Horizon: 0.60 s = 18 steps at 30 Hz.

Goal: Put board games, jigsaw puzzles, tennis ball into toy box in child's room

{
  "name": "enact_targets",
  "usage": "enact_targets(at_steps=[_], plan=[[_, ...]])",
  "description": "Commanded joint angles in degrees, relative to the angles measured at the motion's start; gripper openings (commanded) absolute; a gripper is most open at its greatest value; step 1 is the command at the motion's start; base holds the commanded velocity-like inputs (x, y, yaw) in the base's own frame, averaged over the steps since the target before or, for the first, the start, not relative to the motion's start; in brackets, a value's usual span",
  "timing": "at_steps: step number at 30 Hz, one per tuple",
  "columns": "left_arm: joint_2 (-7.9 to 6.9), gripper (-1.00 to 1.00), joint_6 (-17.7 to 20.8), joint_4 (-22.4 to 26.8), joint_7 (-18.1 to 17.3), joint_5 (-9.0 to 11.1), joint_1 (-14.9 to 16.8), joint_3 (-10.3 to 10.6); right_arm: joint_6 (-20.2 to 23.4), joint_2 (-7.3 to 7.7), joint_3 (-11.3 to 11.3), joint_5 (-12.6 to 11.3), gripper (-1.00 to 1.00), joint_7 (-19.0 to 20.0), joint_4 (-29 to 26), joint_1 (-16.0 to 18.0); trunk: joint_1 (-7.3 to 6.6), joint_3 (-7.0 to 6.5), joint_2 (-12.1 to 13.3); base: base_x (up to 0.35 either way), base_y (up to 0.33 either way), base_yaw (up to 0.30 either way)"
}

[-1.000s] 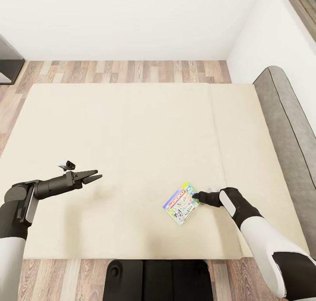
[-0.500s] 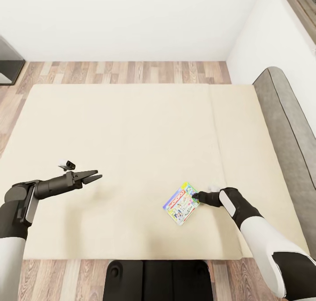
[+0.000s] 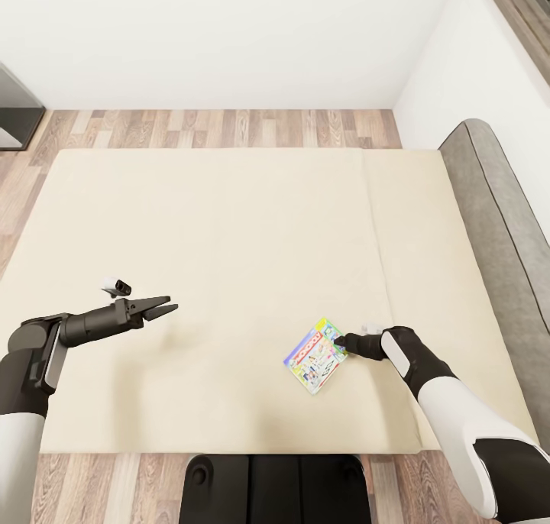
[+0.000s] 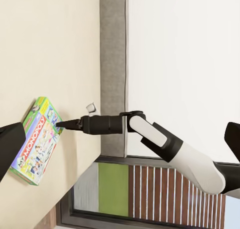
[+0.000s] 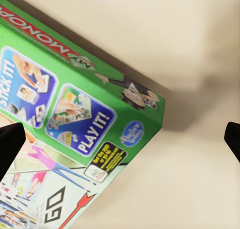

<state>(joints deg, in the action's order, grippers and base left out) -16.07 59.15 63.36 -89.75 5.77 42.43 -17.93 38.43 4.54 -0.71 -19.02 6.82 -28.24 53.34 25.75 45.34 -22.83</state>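
— Where's your left gripper [image 3: 162, 307]?

— Over the near left part of the bed [image 3: 229, 226], holding nothing, fingers spread open.

— And the board game [image 3: 317, 354]?

— Flat on the mattress, near its front edge. My right gripper [image 3: 342, 344] is at its right corner, jaws spread wide.
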Motion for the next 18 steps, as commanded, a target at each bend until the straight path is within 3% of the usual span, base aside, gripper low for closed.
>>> enact_targets(at_steps=[1,14,18], plan=[[0.01,1.00,0.6,0.0,-0.2,-0.1,0.0,0.0,0.2,0.03,-0.1,0.1,1.00,0.2,-0.1,0.0,0.03,0.06,-0.1,0.000,0.000,0.000],[0.02,1.00,0.6,0.0,-0.2,-0.1,0.0,0.0,0.2,-0.12,0.0,0.1,1.00,0.2,-0.1,0.0,0.03,0.04,-0.1,0.000,0.000,0.000],[0.04,1.00,0.6,0.0,-0.2,-0.1,0.0,0.0,0.2,-0.90,0.0,0.1,1.00,0.1,-0.1,0.0,0.03,0.04,-0.1,0.000,0.000,0.000]])
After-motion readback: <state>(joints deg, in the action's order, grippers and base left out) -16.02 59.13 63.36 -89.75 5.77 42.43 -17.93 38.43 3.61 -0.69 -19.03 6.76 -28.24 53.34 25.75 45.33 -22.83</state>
